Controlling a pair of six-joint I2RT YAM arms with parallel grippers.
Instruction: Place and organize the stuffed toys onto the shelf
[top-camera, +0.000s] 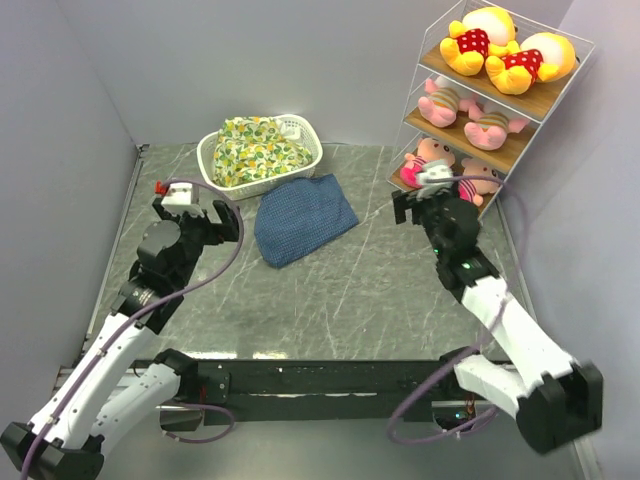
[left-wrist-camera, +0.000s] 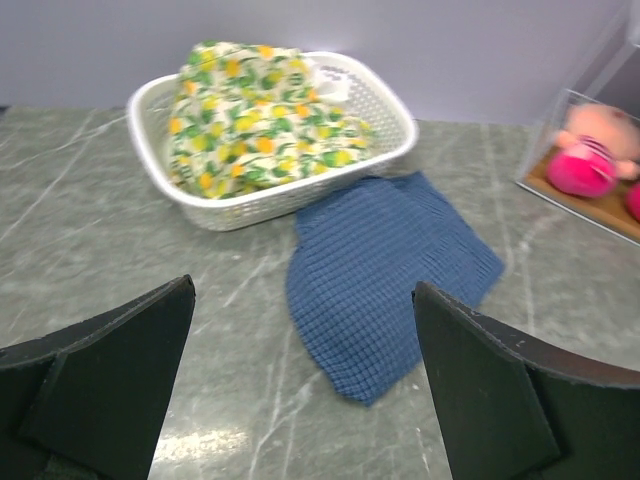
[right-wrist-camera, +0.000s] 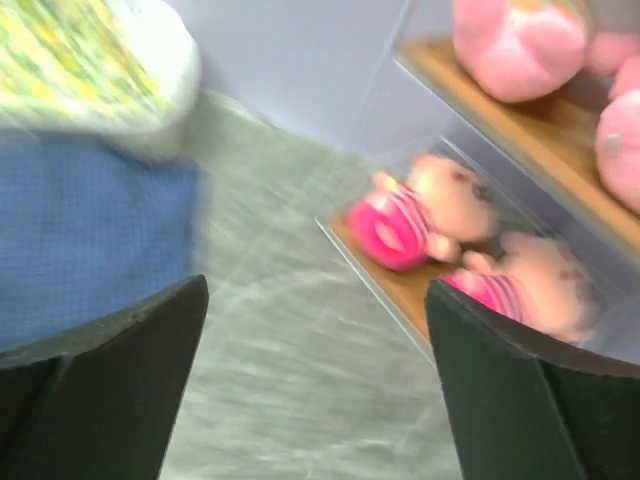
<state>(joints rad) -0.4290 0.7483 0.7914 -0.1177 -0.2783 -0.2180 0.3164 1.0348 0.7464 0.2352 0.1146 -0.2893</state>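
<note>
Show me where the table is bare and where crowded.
Bare: the middle of the grey marble table, in front of the blue checked cloth; the strip left of the white plastic basket. Crowded: the white wire shelf, two plush toys on every board.

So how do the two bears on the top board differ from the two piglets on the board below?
The yellow bears are yellow with red dotted tops; the piglets are pink with striped tops. The bears lie on the top board of the shelf, the piglets on its middle board. The bears look bulkier and fill more of their board. Both are pairs lying side by side.
</note>
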